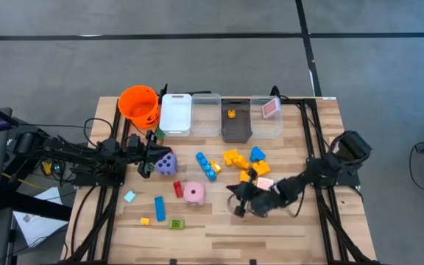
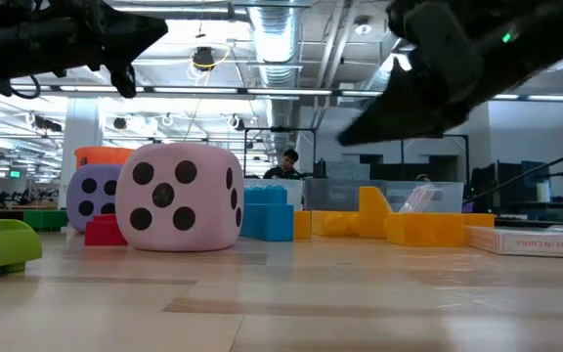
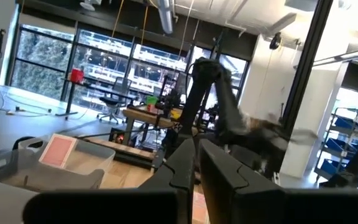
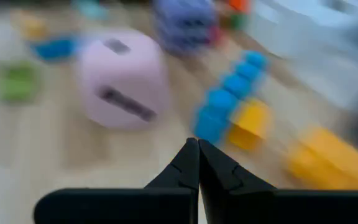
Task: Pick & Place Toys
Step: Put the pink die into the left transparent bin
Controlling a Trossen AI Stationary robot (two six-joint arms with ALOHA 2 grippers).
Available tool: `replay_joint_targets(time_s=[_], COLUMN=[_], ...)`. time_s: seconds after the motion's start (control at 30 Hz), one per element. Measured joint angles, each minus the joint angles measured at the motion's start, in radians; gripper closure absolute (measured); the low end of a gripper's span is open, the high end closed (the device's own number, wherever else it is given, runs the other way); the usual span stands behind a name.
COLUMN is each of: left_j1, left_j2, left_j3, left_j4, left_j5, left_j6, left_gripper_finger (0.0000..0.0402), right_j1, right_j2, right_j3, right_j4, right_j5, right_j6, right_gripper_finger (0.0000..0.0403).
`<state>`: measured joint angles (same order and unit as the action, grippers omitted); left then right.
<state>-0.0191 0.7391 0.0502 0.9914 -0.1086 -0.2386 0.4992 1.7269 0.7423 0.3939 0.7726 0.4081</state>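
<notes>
Two dice on the table, pink die (image 1: 193, 193) and purple die (image 1: 166, 164), four bins behind, left gripper (image 1: 151, 157) and right gripper (image 1: 235, 200) both closed, empty.

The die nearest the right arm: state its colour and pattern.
Pink die with black dots, clearest in the low view.

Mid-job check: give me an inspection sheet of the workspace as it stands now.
Surface: wooden table.
Job's things: pink die, purple die, blue block row, yellow blocks loose mid-table; pink card in the clear bin.
Clutter: orange bucket, white bin, grey bin along the far edge.
Grippers: left gripper shut, empty, beside the purple die; right gripper shut, empty, right of the pink die.
Cables: black leads at the table's left.
Surroundings: a person beyond the table.
</notes>
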Motion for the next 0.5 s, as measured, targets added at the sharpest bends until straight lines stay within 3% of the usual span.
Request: replay_joint_targets(time_s=[0.1,0.23,0.37,0.5], left_j1=[0.004,0.004,0.004,0.004], left_j2=[-0.002,0.001,0.01,0.01], left_j3=[0.0,-0.002,-0.001,-0.001], left_j4=[0.002,-0.022,-0.065,-0.179], left_j5=[-0.003,-0.005,-0.004,-0.004], left_j6=[0.0,0.026,0.179,0.321], left_gripper_finger=[0.0387,0.0387,0.039,0.0391], right_j1=[-0.081,-0.143,-0.158,-0.16], right_j2=[0.058,0.168,0.278,0.378], right_j3=[-0.123,-0.172,-0.153,-0.109], right_j4=[0.505,0.896,1.01,1.026], right_j5=[-0.182,-0.345,-0.423,-0.435], right_j6=[-0.186,-0.321,-0.333,-0.333], right_gripper_finger=[0.0403,0.0403,0.0403,0.0403])
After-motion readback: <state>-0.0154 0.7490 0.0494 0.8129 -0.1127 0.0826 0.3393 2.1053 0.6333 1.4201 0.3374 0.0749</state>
